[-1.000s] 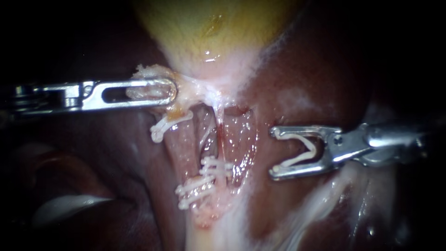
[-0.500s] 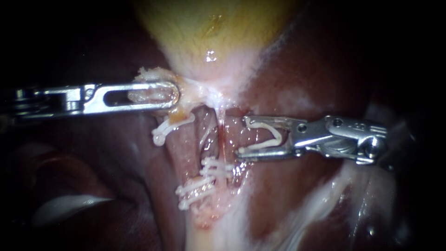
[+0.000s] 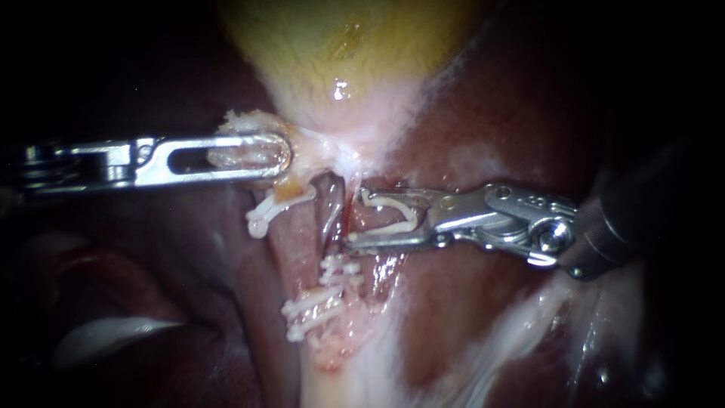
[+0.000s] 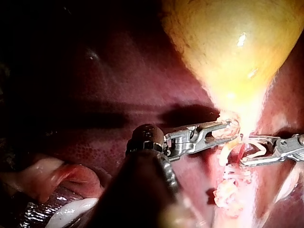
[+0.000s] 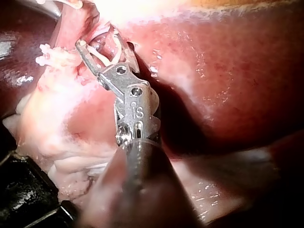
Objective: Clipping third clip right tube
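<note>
- The right instrument (image 3: 353, 217) comes in from the right. Its jaws stand narrowly apart and hold a loaded clip (image 3: 389, 211), a white V whose two legs lie against the two jaws.
- The jaw tips reach the right tube (image 3: 346, 215), one above and one below where they meet it. I cannot tell whether the tube sits fully inside the clip's mouth.
- The right wrist view shows the same instrument (image 5: 100, 42) with the clip's white legs spread between its jaws at the pale tissue.
- Just below the jaws, two set clips (image 3: 340, 268) cross the right tube.
- Further left, the left tube (image 3: 298, 238) carries an upper clip (image 3: 273, 205) and a lower pair (image 3: 311, 313).
- The left instrument (image 3: 276, 151) has its jaws closed on pale tissue (image 3: 242, 121) at the neck of the gallbladder (image 3: 340, 45).
- Dark red liver (image 3: 491, 113) lies around everything.
</note>
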`<state>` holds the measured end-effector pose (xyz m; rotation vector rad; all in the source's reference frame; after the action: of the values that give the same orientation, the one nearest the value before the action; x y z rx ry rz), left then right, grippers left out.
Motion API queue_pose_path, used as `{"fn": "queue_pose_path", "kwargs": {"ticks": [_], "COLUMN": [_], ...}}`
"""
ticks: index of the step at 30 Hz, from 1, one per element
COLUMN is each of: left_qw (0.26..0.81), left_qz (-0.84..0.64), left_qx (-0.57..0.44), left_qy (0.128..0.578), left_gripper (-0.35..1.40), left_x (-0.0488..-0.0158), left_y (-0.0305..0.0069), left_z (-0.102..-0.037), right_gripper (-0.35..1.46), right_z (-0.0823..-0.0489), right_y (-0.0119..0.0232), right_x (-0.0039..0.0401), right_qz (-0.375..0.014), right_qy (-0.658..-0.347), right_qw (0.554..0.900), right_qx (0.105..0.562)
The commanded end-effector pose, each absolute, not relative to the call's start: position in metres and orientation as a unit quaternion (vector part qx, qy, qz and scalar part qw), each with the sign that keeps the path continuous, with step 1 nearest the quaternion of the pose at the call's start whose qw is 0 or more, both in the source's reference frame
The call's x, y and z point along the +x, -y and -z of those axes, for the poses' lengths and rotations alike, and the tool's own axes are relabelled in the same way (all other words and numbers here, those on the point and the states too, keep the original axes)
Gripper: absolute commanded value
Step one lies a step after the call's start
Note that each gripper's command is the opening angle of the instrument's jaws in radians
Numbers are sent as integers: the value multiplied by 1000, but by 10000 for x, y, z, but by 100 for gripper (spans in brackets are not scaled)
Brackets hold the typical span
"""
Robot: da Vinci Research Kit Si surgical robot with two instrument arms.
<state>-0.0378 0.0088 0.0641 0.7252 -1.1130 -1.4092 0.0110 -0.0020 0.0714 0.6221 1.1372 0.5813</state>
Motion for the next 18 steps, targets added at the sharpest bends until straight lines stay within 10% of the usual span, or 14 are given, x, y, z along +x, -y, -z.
{"fn": "queue_pose_path", "kwargs": {"ticks": [1, 18], "left_qw": [567, 567], "left_qz": [600, 599], "left_qx": [308, 309], "left_qy": [474, 474], "left_gripper": [-33, -33], "left_x": [-378, -377], "left_y": [-88, -88], "left_z": [-641, -640], "right_gripper": [50, 49], "right_z": [-715, -716], "right_y": [21, 18], "right_x": [112, 123], "right_qz": [-268, -300], "right_qy": [-525, -562], "right_qw": [755, 694], "right_qx": [289, 335]}}
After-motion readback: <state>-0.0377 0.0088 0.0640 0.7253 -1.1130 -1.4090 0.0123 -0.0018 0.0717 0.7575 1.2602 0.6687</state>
